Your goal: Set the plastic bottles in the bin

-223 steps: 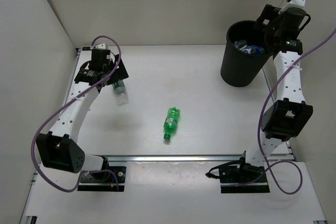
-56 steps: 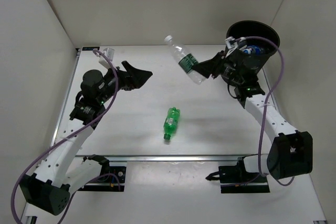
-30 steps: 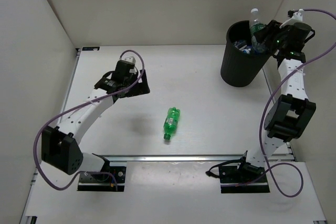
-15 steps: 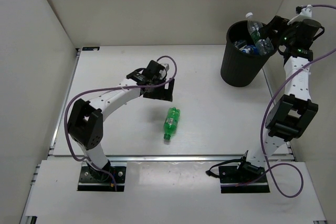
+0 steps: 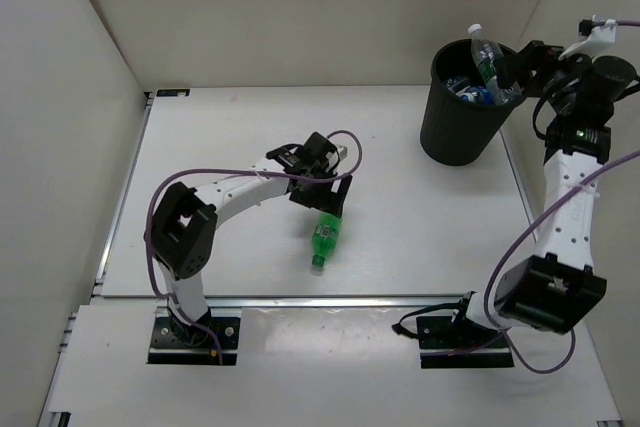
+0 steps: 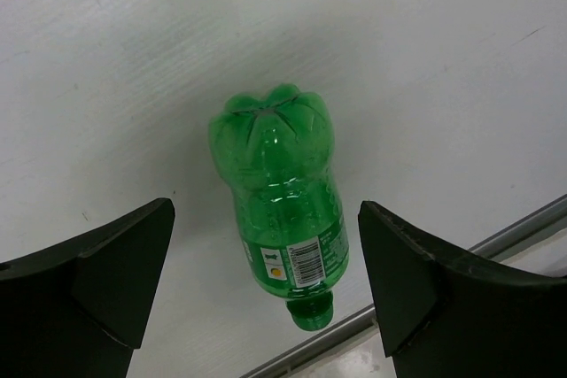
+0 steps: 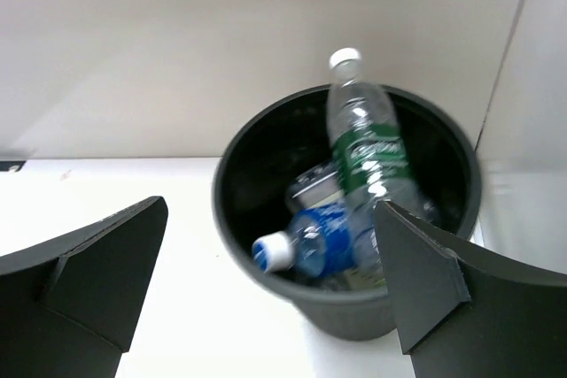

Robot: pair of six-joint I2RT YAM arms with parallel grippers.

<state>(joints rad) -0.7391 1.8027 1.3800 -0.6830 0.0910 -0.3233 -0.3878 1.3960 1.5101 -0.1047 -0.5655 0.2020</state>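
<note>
A translucent green plastic bottle [image 5: 323,231] lies on the white table, cap toward the near edge. In the left wrist view this green bottle [image 6: 280,201] lies between my spread fingers, which are clear of it. My left gripper [image 5: 331,203] hovers open just over the bottle's base end. The black bin [image 5: 459,122] stands at the back right. A clear bottle with a dark green label [image 7: 364,142] leans upright inside it, its white cap above the rim, beside a blue-label bottle [image 7: 321,241]. My right gripper [image 5: 520,65] is open and empty, just right of the bin's rim.
White walls close in the table on the left, back and right. A metal rail [image 6: 461,247] runs along the near edge, close to the green bottle's cap. The bin [image 7: 237,219] stands near the right wall.
My left arm swung right and toward the near edge until its open jaws hang over the green bottle. My right gripper opened, dropped the green-label bottle into the bin and drew back right.
</note>
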